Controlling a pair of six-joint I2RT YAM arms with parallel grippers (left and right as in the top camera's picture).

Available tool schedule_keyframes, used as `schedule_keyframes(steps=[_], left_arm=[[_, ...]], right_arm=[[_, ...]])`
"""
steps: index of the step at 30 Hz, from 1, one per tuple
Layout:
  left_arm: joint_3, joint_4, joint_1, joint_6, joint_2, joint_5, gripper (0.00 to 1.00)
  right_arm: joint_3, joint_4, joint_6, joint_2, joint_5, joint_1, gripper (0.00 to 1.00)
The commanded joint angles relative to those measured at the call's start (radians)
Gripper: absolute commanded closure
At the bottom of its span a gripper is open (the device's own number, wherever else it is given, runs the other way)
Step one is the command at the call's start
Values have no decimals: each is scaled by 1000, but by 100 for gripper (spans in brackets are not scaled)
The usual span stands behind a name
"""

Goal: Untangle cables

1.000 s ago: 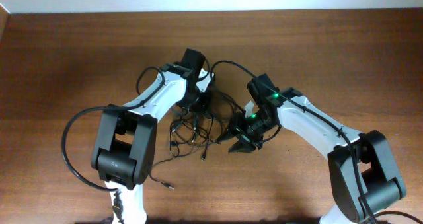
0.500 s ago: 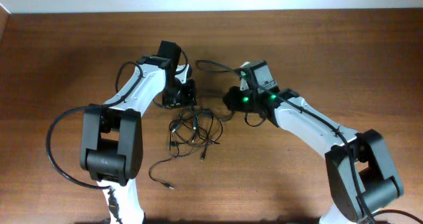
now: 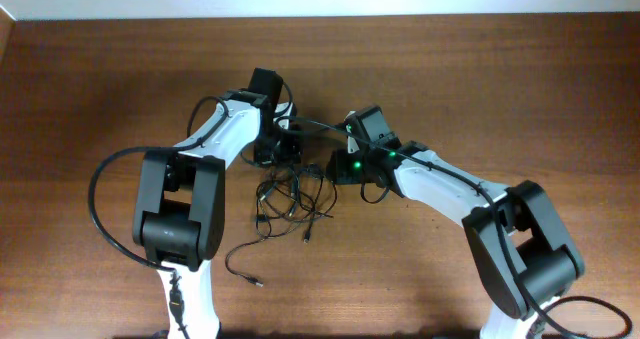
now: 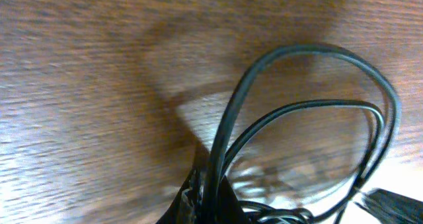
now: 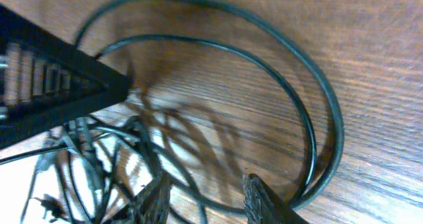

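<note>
The cables (image 3: 295, 194) are thin black cords, knotted in a loose heap on the wooden table between the two arms. One free plug end (image 3: 258, 279) trails toward the front. My left gripper (image 3: 287, 145) sits at the heap's upper edge. In the left wrist view the left gripper (image 4: 208, 201) is shut on a bundle of cable loops (image 4: 310, 49) that arch up from its tips. My right gripper (image 3: 338, 169) is at the heap's right edge. In the right wrist view the right gripper (image 5: 208, 201) is open, its fingers (image 5: 264, 201) straddling strands of a wide cable loop (image 5: 335, 128).
The left gripper's black body (image 5: 53, 85) fills the upper left of the right wrist view, close to the right fingers. Thicker black wires (image 3: 100, 209) curve off the left arm's base. Bare wooden table (image 3: 500, 79) surrounds the heap.
The left gripper stayed at the heap's top and closed on the cable loops. The right gripper swung up from the heap's lower right to its right edge, close to the left gripper.
</note>
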State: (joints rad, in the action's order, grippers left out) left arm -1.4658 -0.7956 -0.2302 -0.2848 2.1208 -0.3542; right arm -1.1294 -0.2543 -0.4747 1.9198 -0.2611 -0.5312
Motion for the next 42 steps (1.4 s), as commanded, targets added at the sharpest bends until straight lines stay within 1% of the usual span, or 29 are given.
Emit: schedule_keyframes(steps=[1, 2, 3, 4, 5, 6, 7, 10, 11, 14, 15, 16, 17, 18, 20, 21, 22, 23, 24, 25, 26, 29, 30, 32, 34, 36, 39, 40, 42], left_arm=[[-29, -6, 51, 18, -16, -200, 100], [-35, -6, 71, 21, -31, -259, 100], [-39, -6, 89, 21, -46, -311, 100], [-44, -6, 120, 20, -79, -381, 100], [-44, -6, 150, 20, -116, -429, 100], [-44, -6, 164, 20, -135, -454, 100], [-44, -5, 201, 20, -186, -510, 100], [-44, -2, 260, 21, -309, -591, 100], [-44, 23, 276, 21, -377, -624, 100], [-44, 102, 299, 24, -508, -682, 100], [-44, 138, 308, 24, -560, -663, 100], [-44, 161, 318, 24, -615, -580, 100], [-44, 146, 320, 24, -660, -438, 100], [-44, 122, 320, 24, -683, -356, 100], [-44, 60, 320, 24, -702, -225, 100], [-44, 24, 320, 24, -700, -169, 100], [-42, -21, 320, 24, -694, -119, 100], [-42, -34, 320, 24, -694, -120, 100], [-42, -41, 320, 24, -694, -121, 100], [-42, -44, 320, 23, -694, -129, 100], [-42, -48, 320, 23, -694, -139, 100], [-42, -53, 320, -30, -694, -145, 100], [-42, -52, 320, -39, -694, -146, 100], [-42, -67, 320, -79, -694, -146, 100], [-42, -74, 320, -94, -694, -146, 100], [-42, -74, 320, -97, -694, -146, 100], [-42, -75, 320, -97, -694, -146, 100], [-42, -76, 320, -97, -694, -146, 100], [-42, -85, 320, -97, -694, -146, 100]], right_arm=[[3, -2, -12, 31, 2, -5, 68], [4, -5, -12, 33, 0, -5, 73], [4, -14, -12, 34, 0, -5, 80], [8, -28, -13, 34, 0, -5, 90], [13, -35, -13, 34, 0, -5, 93], [19, -35, -13, 34, 0, -5, 95], [27, -39, -12, 34, 1, -5, 96], [45, -45, -12, 34, 6, -5, 96], [54, -45, -12, 34, 12, -5, 96], [60, -43, -12, 34, 12, -5, 96], [60, -42, -12, 34, 12, -5, 96], [60, -43, -12, 34, 11, -5, 96], [60, -45, -12, 34, 10, -5, 96], [59, -45, -12, 33, -11, -5, 96], [47, -47, -11, 12, -148, 16, 95], [27, -48, -11, -22, -283, 55, 94], [8, -55, -11, -52, -381, 95, 89], [-9, -60, 5, -76, -508, 134, 82], [-19, -60, 3, -92, -629, 167, 72], [-19, -63, 3, -98, -695, 188, 66], [-19, -80, 2, -98, -732, 198, 62], [-19, -227, -89, -98, -738, 203, 62], [-19, -253, -153, -98, -738, 203, 62], [-19, -267, -229, -98, -738, 202, 62], [-19, -269, -315, -98, -737, 184, 57], [-19, -245, -468, -98, -705, 143, 57], [-19, -181, -668, -98, -593, 78, 57], [-19, -146, -751, -98, -551, 56, 58], [-19, -60, -858, -98, -468, 21, 58]])
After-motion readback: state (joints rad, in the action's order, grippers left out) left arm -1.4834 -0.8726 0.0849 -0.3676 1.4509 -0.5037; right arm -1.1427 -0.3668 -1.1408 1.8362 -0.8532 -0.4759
